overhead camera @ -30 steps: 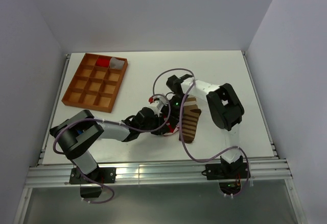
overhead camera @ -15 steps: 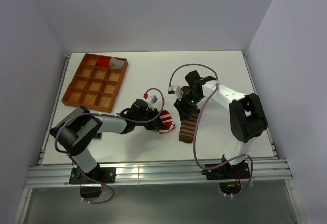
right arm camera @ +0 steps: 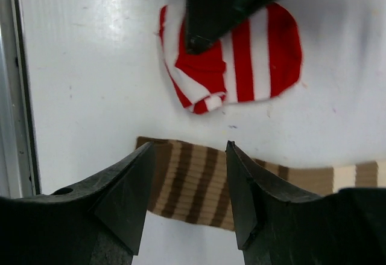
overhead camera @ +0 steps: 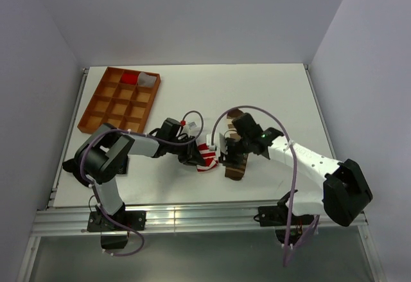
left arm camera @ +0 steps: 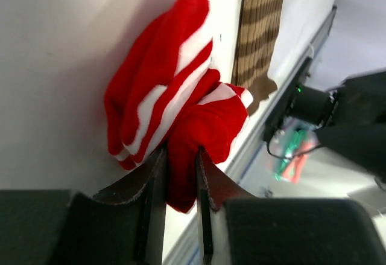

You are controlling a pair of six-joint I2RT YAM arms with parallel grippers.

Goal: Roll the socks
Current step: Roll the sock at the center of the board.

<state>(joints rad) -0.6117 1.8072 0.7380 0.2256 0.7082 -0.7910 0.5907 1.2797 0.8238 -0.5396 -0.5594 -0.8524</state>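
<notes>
Dark-brown-and-tan striped fabric sock (overhead camera: 236,163) lies flat on the white table (overhead camera: 289,96), its long axis running near-to-far. Its near end sits directly beneath the right gripper (right arm camera: 190,148), whose jaws stand open and empty, the arm reaching low from the right. Just beside, the left gripper (left arm camera: 180,156) pinches the bunched red-and-white striped sock (left arm camera: 169,96).

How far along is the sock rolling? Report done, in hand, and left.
Done: nothing fully rolled; the red-and-white sock is folded into a loose bunch. In hand: the left gripper is shut on that bunch. Left: tighten that roll, then the brown-and-tan sock, which lies flat and unrolled on the table under the open right gripper.
</notes>
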